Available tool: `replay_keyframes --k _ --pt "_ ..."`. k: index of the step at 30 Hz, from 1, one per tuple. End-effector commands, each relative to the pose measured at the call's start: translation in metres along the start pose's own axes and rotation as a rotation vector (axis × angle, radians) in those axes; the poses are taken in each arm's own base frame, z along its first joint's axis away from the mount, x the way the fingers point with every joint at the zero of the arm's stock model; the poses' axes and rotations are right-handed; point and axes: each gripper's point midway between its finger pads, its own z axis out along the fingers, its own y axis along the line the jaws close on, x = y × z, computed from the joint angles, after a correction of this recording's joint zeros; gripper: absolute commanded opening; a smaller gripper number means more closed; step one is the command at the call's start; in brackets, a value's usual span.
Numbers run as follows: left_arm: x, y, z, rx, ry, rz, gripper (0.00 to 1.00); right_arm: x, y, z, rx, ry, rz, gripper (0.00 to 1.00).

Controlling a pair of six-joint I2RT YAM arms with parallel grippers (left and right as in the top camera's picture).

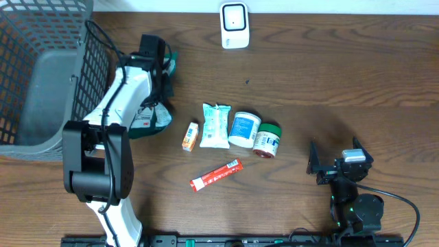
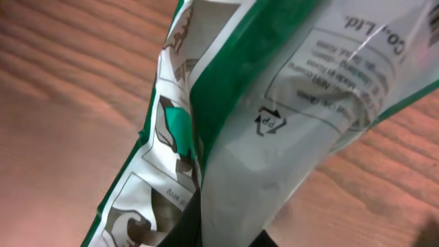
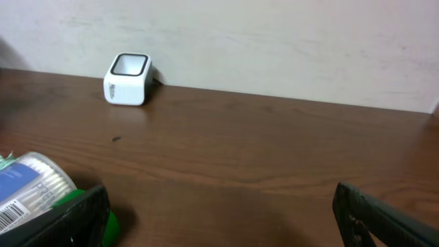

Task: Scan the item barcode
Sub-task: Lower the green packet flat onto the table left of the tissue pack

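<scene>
- Currently, overhead: left tool (image 1: 163, 79) clamped on the green-white bag (image 1: 154, 118), just beside the wire basket (image 1: 41, 75) and well apart from the barcode scanner (image 1: 234, 26) at the far edge of the worktop (image 1: 329, 75). Right tool (image 1: 334, 159) spread wide.
- Left wrist: bag fills the frame, printed back panel showing, wood grain behind it.
- Right wrist: jaws wide apart low in frame, scanner far left by the wall, cotton-swab tub (image 3: 31, 182) near the left finger.

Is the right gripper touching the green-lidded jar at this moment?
Apart. The overhead view shows a strip of bare table between the open right gripper and the green-lidded jar.
</scene>
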Motion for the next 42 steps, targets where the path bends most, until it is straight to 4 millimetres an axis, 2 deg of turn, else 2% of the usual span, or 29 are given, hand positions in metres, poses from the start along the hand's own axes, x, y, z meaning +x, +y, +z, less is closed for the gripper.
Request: replay_keyframes --k 1,13,23,32,36,40,42 --pt "0.003 -0.005 0.01 0.046 -0.002 -0.02 0.07 0.001 0.002 0.0 -0.007 0.003 -0.009 0.99" --pt "-0.004 0.001 0.014 0.041 -0.032 -0.034 0.08 0.001 0.002 0.0 -0.007 0.003 -0.009 0.99" --pt "-0.021 0.005 0.022 0.064 -0.106 -0.063 0.13 0.001 0.002 0.0 -0.007 0.003 -0.009 0.99" --pt "-0.016 0.006 0.031 0.053 -0.084 -0.035 0.13 0.001 0.002 0.0 -0.007 0.003 -0.009 0.99" --pt "-0.017 0.006 0.029 0.055 -0.089 -0.036 0.14 0.001 0.002 0.0 -0.007 0.003 -0.009 0.99" --pt "-0.025 0.004 0.017 0.067 -0.12 -0.022 0.64 0.001 0.002 0.0 -0.007 0.003 -0.009 0.99" --pt "-0.032 0.003 0.005 0.076 -0.151 0.004 0.72 0.001 0.002 0.0 -0.007 0.003 -0.009 0.99"
